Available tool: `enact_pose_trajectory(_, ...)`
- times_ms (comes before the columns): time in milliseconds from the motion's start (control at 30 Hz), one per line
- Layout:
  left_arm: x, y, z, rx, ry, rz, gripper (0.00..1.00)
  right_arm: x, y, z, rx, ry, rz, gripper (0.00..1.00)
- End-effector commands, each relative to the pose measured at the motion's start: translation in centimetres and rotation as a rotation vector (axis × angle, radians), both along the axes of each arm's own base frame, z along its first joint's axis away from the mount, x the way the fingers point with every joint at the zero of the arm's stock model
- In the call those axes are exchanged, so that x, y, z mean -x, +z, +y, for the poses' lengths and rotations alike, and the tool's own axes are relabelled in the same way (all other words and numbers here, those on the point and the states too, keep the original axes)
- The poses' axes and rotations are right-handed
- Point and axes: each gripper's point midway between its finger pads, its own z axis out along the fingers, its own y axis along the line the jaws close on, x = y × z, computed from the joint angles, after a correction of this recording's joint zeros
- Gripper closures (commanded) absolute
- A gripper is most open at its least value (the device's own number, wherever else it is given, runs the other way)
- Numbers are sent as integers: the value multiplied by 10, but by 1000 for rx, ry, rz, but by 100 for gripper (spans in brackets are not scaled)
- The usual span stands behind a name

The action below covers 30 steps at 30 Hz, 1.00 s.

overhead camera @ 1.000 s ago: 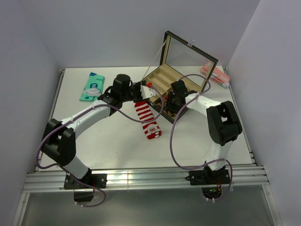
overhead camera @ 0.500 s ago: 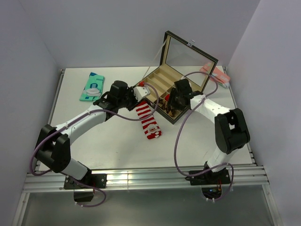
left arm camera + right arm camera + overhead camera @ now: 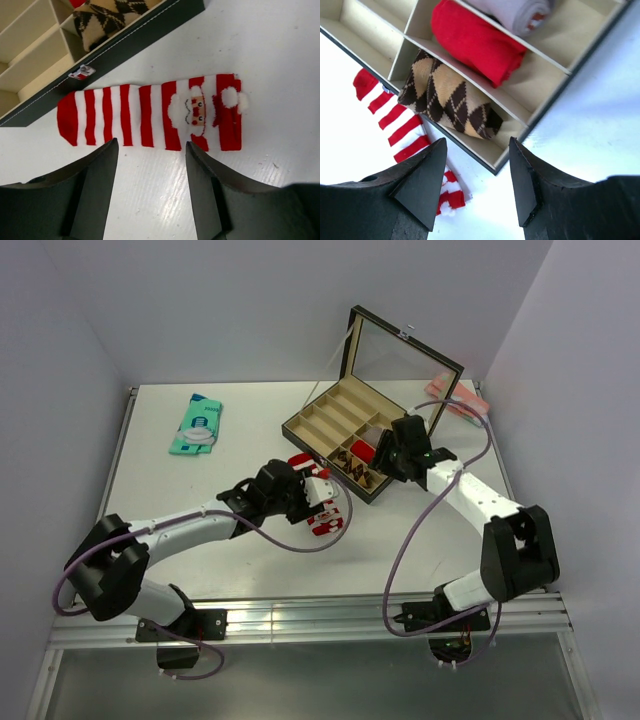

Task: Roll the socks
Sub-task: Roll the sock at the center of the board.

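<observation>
The red-and-white striped Santa sock lies flat and unrolled on the white table, just in front of the box's near wall. My left gripper hovers open at the sock's near side with only bare table between its fingers; from above it covers part of the sock. The brown argyle sock sits rolled in the box's end compartment. My right gripper stands open above the box's corner, holding nothing.
The dark divided box stands with its glass lid up; it also holds a plain red roll and a grey roll. A teal packet lies at the back left, a pink packet at the back right.
My left arm has pulled back from the box toward the near side and now sits over the striped sock, its jaws wider. My right gripper has risen, still above the box's corner.
</observation>
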Motion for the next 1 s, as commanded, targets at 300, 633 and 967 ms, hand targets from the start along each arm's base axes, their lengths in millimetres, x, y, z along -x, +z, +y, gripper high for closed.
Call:
enact_pose_trajectory(300, 49, -36, -37, 10, -92, -4, 44, 13, 21, -15, -62, -65, -108, 39)
enact_pose_trajectory(633, 56, -60, -53, -7, -118, 2, 44, 21, 12, -20, -48, -65, -104, 39)
enact_pose_trajectory(967, 49, -86, -51, -61, -117, -21, 50, 24, 14, -22, -43, -61, -116, 40)
